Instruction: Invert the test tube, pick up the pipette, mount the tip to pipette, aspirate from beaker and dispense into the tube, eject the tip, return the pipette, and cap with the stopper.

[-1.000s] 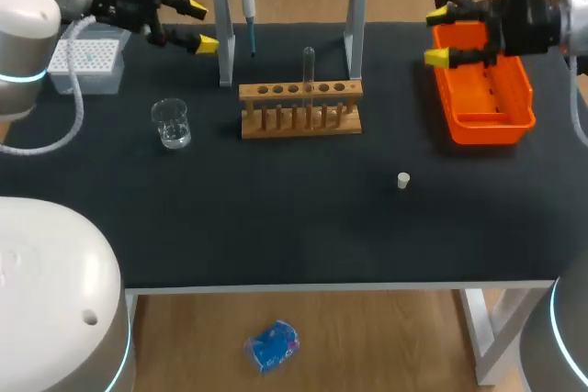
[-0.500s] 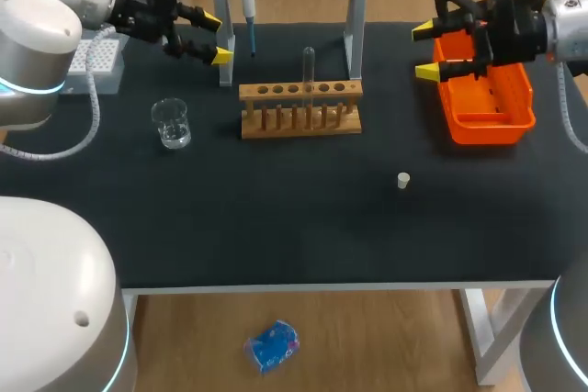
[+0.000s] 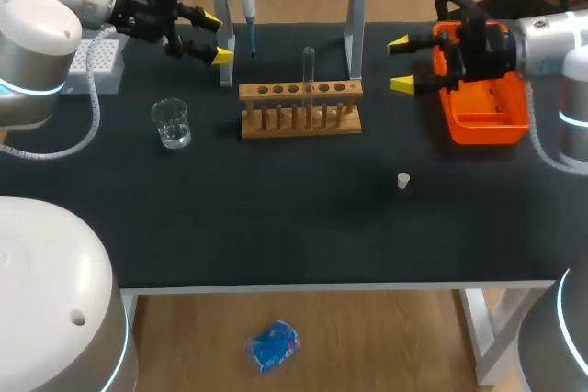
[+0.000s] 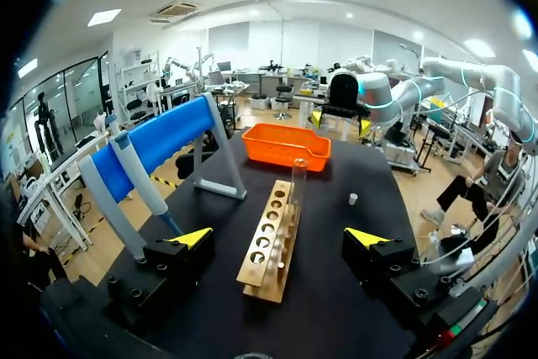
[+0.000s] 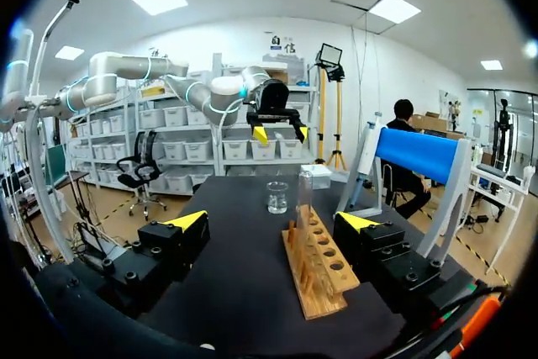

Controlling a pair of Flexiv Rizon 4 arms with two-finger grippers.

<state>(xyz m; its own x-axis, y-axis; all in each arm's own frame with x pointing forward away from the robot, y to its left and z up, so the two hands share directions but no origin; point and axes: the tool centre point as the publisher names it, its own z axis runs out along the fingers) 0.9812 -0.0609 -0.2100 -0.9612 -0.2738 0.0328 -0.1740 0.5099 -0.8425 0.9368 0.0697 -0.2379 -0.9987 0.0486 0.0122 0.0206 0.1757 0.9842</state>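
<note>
The left claw [image 3: 215, 37] and right claw [image 3: 400, 63] are released, with the test tube [image 3: 309, 66] upside down in its rack [image 3: 300, 109] ahead of both.

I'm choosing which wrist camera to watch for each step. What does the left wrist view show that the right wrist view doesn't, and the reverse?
Only the left wrist view: the whole orange tray and the stopper lying on the table beyond the rack. The right wrist view gives at most slivers of these.

Only the right wrist view: the beaker in plain sight, the tip box, and the left gripper seen from ahead, open.

Both: the wooden rack with the upside-down test tube, and the pipette on the blue stand.
</note>
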